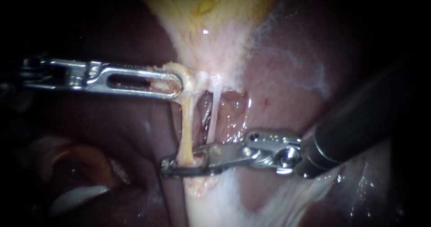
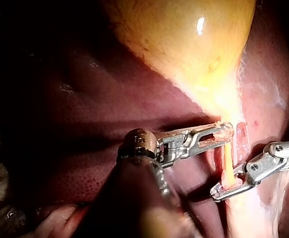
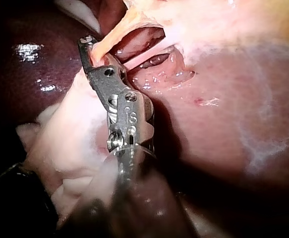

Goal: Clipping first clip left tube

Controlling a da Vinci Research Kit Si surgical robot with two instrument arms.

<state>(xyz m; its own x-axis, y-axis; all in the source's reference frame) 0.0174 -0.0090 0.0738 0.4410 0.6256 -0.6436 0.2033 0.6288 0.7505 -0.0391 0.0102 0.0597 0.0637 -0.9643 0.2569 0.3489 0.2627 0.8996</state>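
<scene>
Two pale tubes run down from the yellow gallbladder (image 1: 215, 7) (image 2: 184, 44): the thicker left tube (image 1: 186, 124) (image 2: 227, 161) (image 3: 112, 32) and the thinner right tube (image 1: 214, 115) (image 3: 144, 58). My left instrument (image 1: 177, 84) (image 2: 226, 131) comes in level, and its slotted jaws are shut on the pale tissue at the gallbladder's neck, just above the left tube. My right instrument (image 1: 173, 166) (image 2: 221, 189) (image 3: 90, 47) reaches across low down. Its narrow jaws lie on either side of the left tube's lower end and press on it. The right tube passes behind them, not gripped.
Dark red liver (image 1: 287, 88) (image 2: 85, 124) (image 3: 223, 124) surrounds the tubes, with an opened pink window (image 1: 229, 110) behind them. Whitish fatty tissue (image 1: 215, 204) (image 3: 70, 144) spreads under the right instrument's jaws. A reddish fold (image 1: 81, 164) lies below the left instrument.
</scene>
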